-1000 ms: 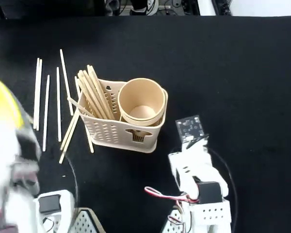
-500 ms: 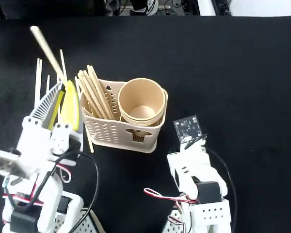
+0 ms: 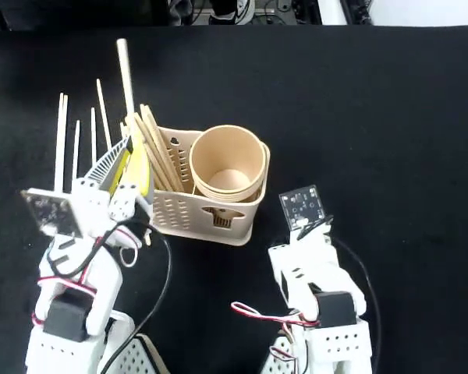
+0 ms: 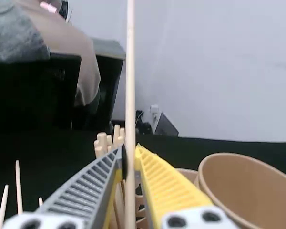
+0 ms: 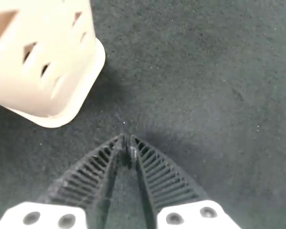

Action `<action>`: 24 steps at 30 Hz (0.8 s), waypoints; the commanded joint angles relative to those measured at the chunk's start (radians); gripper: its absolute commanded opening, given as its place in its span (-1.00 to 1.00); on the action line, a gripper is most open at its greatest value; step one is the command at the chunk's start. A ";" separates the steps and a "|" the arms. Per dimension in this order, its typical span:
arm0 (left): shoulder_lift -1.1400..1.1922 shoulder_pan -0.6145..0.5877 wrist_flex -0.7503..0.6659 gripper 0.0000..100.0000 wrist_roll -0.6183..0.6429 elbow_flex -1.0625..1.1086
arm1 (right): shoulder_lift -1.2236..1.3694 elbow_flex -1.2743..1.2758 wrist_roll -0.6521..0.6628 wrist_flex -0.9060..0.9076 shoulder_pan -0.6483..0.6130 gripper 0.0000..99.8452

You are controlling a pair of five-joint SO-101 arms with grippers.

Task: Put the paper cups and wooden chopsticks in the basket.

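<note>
Loose chopsticks (image 3: 61, 140): several wooden sticks lie flat on the black table (image 3: 390, 117), left of the basket. They run roughly parallel and are slightly fanned. One of them touches the basket.

Left gripper (image 3: 131, 142): clenched on a single chopstick, one grey finger and one yellow finger pressed to either side of it. In the left wrist view (image 4: 128, 151) the stick fills the gap between the two fingers. The gripper sits at the left end of the basket, just beside the bundle already stored there.

Held chopstick (image 3: 125, 78): stands close to upright in the left gripper's grasp, with its upper end raised well above the fingers (image 4: 130, 71). Its lower end is hidden behind the fingers, so I cannot tell whether it has entered the basket.

Stored chopsticks (image 3: 157, 152): a bundle leans in the basket's left compartment with the tops tilted toward the left. The stick ends show just beyond the left gripper's tips (image 4: 105, 140).

Basket (image 3: 195, 214): a cream perforated plastic basket, upright on the table between the two arms. One rounded corner shows in the right wrist view (image 5: 43, 62).

Paper cups (image 3: 228, 179): nested in one stack, mouth upward, filling the basket's right compartment. The rim shows beside the yellow finger (image 4: 243, 191).

Right gripper (image 5: 126, 143): clenched on nothing, its two black fingers meeting at the tips. It points down at bare table near the basket's corner and is apart from it.

Right arm (image 3: 320, 288): folded low at the near edge of the table, right of the basket.
</note>
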 commanded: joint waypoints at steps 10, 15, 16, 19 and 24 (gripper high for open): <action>-0.006 -0.035 0.015 -0.94 0.021 -0.030 | -0.068 -0.004 -0.008 0.005 -0.011 -0.97; -0.012 -0.041 0.017 -0.94 0.061 -0.077 | -0.068 -0.004 -0.006 0.006 -0.011 -0.97; -0.014 -0.042 0.017 -0.94 0.064 -0.102 | -0.068 -0.004 -0.006 0.006 -0.011 -0.97; -0.006 -0.031 -0.002 -0.94 0.069 -0.206 | -0.068 -0.004 -0.006 0.006 -0.011 -0.97; -0.003 -0.025 -0.144 -0.95 0.063 -0.272 | -0.068 -0.004 -0.003 0.006 -0.011 -0.97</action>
